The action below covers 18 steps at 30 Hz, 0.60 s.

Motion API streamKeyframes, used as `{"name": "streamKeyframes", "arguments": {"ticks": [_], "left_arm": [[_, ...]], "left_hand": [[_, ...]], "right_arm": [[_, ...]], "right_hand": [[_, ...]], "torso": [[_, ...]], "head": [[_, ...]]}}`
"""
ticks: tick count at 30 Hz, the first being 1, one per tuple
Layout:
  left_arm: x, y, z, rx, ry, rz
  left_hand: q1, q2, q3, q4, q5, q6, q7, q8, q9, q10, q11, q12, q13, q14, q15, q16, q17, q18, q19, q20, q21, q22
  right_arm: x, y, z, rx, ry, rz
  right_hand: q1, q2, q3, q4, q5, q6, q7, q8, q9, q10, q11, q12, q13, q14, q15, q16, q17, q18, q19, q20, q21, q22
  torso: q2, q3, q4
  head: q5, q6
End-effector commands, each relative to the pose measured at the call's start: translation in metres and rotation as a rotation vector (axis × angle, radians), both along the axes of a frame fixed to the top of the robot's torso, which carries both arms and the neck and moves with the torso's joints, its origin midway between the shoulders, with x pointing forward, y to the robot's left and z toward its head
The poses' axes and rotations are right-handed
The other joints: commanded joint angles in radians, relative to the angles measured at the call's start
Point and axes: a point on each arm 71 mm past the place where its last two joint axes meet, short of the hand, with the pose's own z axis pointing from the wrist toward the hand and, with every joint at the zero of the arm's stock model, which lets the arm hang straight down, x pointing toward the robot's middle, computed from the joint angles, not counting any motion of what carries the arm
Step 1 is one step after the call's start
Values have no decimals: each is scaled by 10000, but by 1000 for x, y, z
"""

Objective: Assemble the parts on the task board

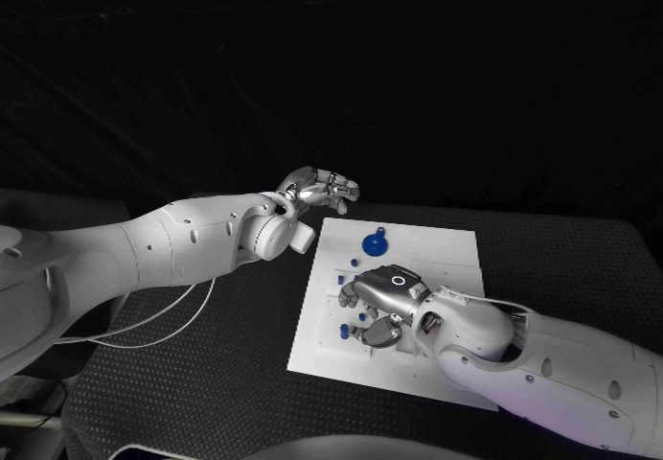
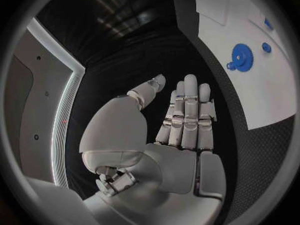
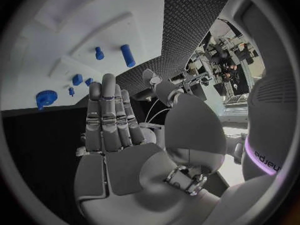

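The white task board (image 1: 435, 251) lies in the middle of the black table. A blue gear (image 1: 372, 245) stands near its far left corner, with a small blue peg (image 1: 380, 230) just beyond it. My left hand (image 1: 321, 189) hovers off the board's far left corner, fingers partly curled and holding nothing (image 2: 187, 115). From there the gear (image 2: 240, 55) and a small peg (image 2: 267, 47) show on the board (image 2: 250, 85). My right hand (image 1: 381, 299) is over the board's left middle, part open, fingers curled (image 3: 109, 120). Beyond its fingers lie a blue cylinder (image 3: 127, 55), small blue pieces (image 3: 77, 79) and the gear (image 3: 45, 97).
Small blue pieces (image 1: 346, 331) sit on the board beside my right hand, near the left edge. Black table mat (image 1: 207, 383) surrounds the board on all sides. A white cable (image 1: 166, 321) hangs under my left arm.
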Motion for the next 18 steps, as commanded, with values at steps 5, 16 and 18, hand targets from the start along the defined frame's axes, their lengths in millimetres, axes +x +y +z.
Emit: {"name": "streamKeyframes", "arguments": {"ticks": [5,16,18], "left_arm": [[0,-2,2,-126,-41,-122],[1,4,1,-68,-71,31],[2,5,1,-61,-72,52]], "left_hand": [[-3,-42,1,66,30,-73,-5,-34,4,-60,-4,-5,-15,52,-3,-47,18,76,71,-23,-37,14],[-18,-42,-5,83,27,-59,-8,-22,9,-52,-5,2,-14,58,-2,-56,34,74,77,-20,-44,24],[-25,-41,-8,90,26,-56,-9,-20,10,-51,-5,4,-14,59,-2,-59,37,73,78,-19,-46,26]], "right_arm": [[8,-22,-2,34,361,-512],[45,-97,35,974,2679,-3318],[50,-110,40,709,3036,-3598]], "right_hand": [[472,14,349,58,87,-70,-3,-1,-62,-41,-66,-29,-205,803,-115,1290,715,202,1047,-532,969,275],[-866,168,-76,967,-78,655,-271,549,275,1229,-506,689,171,522,-531,2200,1085,201,1089,-661,1645,246],[-1298,281,-307,1122,-78,749,-373,749,538,1474,-627,915,435,413,-643,2288,1118,202,984,-692,1680,239]], "torso": [[-1,-11,11],[-34,7,-53],[-54,12,-79]], "head": [[-90,66],[-566,372],[-608,409]]}}
